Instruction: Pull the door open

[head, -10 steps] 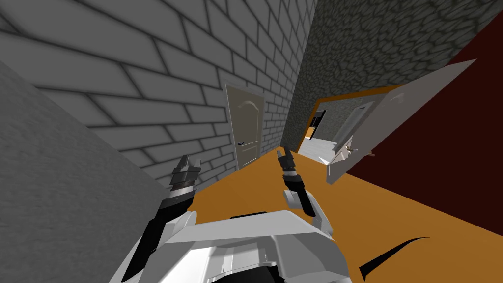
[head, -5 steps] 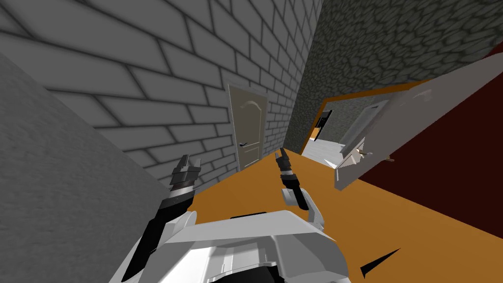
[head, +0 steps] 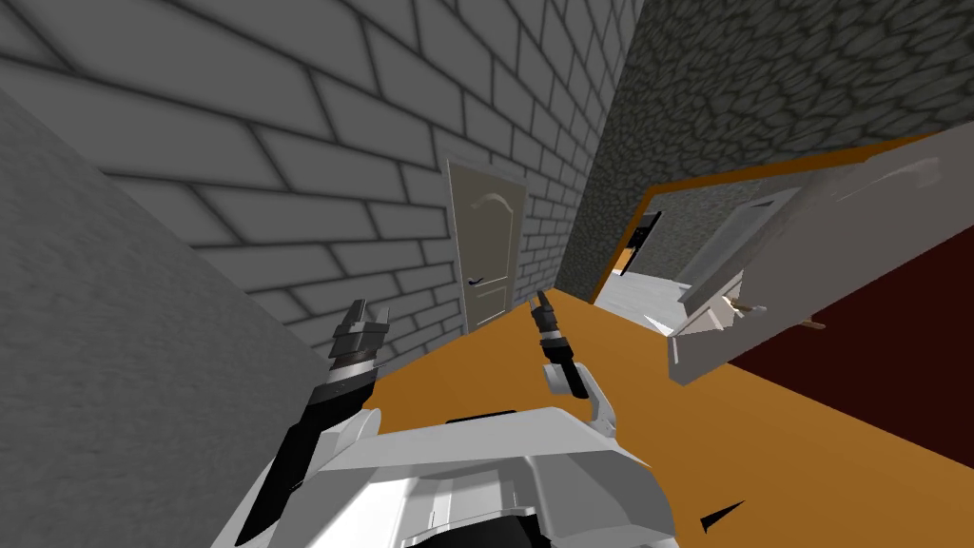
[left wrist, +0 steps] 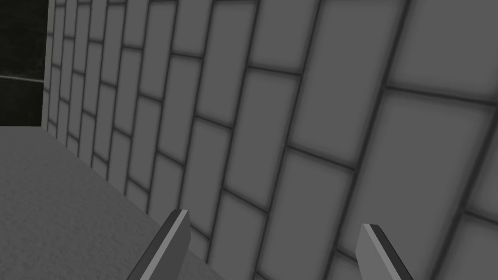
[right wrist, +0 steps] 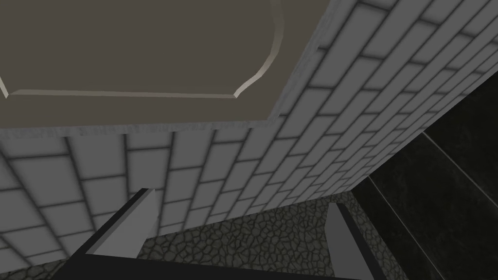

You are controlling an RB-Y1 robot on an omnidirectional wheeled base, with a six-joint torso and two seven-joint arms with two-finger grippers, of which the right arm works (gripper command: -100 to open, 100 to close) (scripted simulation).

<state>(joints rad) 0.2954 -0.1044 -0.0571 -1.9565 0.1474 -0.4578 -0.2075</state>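
both wide: left jaws, right jaws; right aimed at shut beige door [head: 487,249] in brick wall [head: 285,143]; white door [head: 837,238] ajar.

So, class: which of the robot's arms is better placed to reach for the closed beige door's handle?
Probably the right. The right gripper, open, points toward the closed beige door and its dark handle; the left gripper, also open, faces the brick wall.

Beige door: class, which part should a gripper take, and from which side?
Probably the dark lever at the left edge of the door in the head view: it alone juts from the flat, shut panel. Come head-on, jaws above and below it.
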